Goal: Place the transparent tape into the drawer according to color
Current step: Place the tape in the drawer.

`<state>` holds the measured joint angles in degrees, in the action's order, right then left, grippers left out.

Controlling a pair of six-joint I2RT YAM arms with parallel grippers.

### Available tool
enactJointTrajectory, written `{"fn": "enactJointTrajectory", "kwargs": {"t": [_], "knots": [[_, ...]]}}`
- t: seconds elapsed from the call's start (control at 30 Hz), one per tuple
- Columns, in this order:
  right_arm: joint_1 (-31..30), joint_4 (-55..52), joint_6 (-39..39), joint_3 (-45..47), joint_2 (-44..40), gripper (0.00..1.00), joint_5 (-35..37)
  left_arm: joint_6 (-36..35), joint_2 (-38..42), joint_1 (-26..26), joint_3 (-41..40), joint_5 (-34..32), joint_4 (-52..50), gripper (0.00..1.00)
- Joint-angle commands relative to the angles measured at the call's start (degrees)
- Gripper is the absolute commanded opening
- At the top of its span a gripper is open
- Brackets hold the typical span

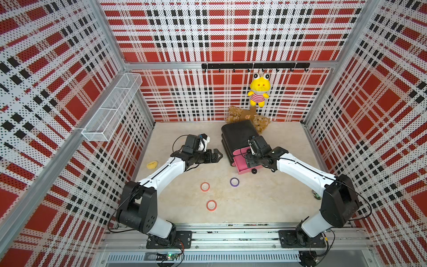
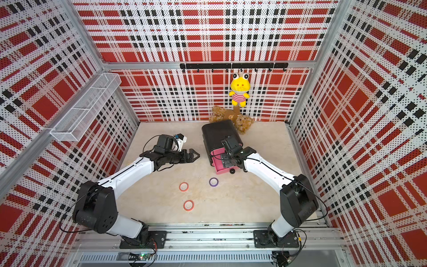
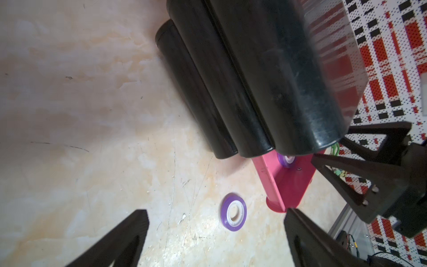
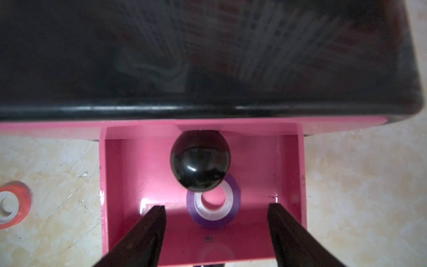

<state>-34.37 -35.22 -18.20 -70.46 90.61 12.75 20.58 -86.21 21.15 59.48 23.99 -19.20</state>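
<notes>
Starting at the left of the table (image 1: 265, 203), a yellow blob toy (image 1: 152, 164) lies near the side wall, well apart from everything else. Next, the left gripper (image 1: 218, 155) hangs above the table just short of the black cabinet (image 1: 236, 135), jaws spread wide with nothing between them. Two red tape rings lie flat on the bare surface toward the front: the farther red ring (image 1: 205, 186) and the nearer red ring (image 1: 211, 205), close together but not touching. To their right a loose purple ring (image 1: 234, 182) lies flat in front of the pulled-out pink drawer (image 1: 241, 170). Of the cabinet's three levels, that drawer belongs to the middle one. The right gripper (image 4: 217, 207) is poised over the drawer, jaws parted and gripping nothing. In the right wrist view a second purple ring (image 4: 208, 222) lies on the drawer floor between the fingers (image 4: 150, 231), clear of both and partly hidden by a black knob (image 4: 200, 160).
</notes>
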Motion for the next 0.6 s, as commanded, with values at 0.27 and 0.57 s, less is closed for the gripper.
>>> {"fn": "enactJointTrajectory", "kwargs": {"t": [0.27, 0.57], "knots": [[0.4, -1.9, -0.2, 0.8, -7.9, 0.84, 0.2, -3.7, -4.1, 10.1, 3.5, -12.1, -11.7, 0.97], [2.1, -4.0, -0.2, 4.4, -15.2, 0.89, -0.7, -4.2, -12.7, 18.2, 10.9, -20.0, -21.5, 0.96]]}}
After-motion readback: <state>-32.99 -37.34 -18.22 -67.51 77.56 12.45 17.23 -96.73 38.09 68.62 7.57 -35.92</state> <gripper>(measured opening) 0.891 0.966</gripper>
